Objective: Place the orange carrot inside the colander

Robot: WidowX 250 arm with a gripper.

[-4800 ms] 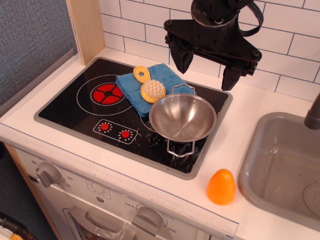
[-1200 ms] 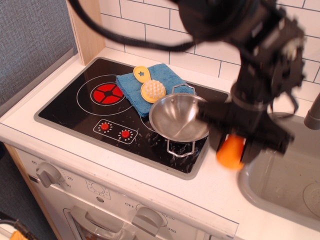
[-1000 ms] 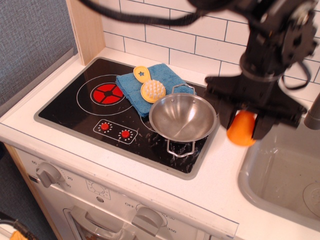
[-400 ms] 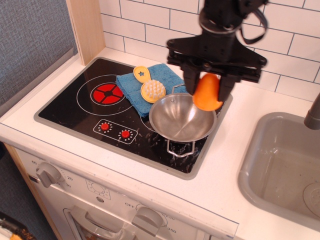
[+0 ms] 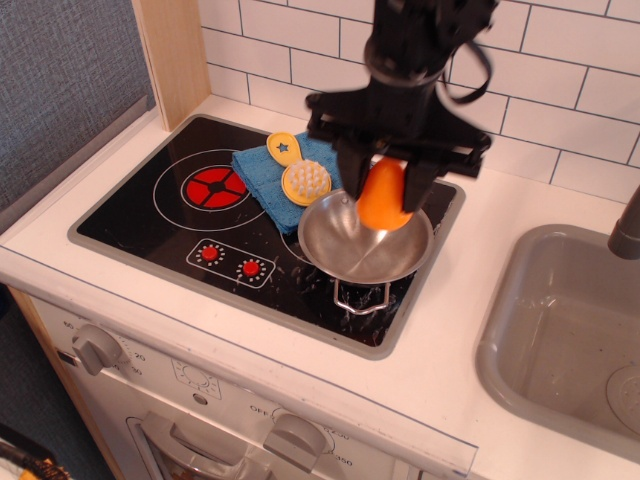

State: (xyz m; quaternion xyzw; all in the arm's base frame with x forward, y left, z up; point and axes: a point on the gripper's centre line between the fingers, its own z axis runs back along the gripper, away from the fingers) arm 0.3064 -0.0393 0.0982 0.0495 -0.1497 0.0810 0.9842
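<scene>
My black gripper (image 5: 387, 185) is shut on the orange carrot (image 5: 385, 196), a small glossy orange plastic cone held with its rounded end down. It hangs just above the colander (image 5: 352, 252), a shiny round steel bowl with wire loop handles that stands on the right part of the black stovetop (image 5: 150, 215). The carrot sits over the bowl's back half, between the two fingers (image 5: 352, 172). I cannot tell if it touches the bowl. The bowl's back rim and far handle are hidden behind the gripper.
A blue cloth (image 5: 285, 170) with a round yellow bristle brush (image 5: 306, 182) lies on the stove behind-left of the colander. A grey sink basin (image 5: 560, 340) is at the right, with a dark tap (image 5: 628, 228). A white tiled wall stands behind.
The gripper has picked the carrot up from the counter's front right, carried it left, and now holds it lower and further left, over the colander.
</scene>
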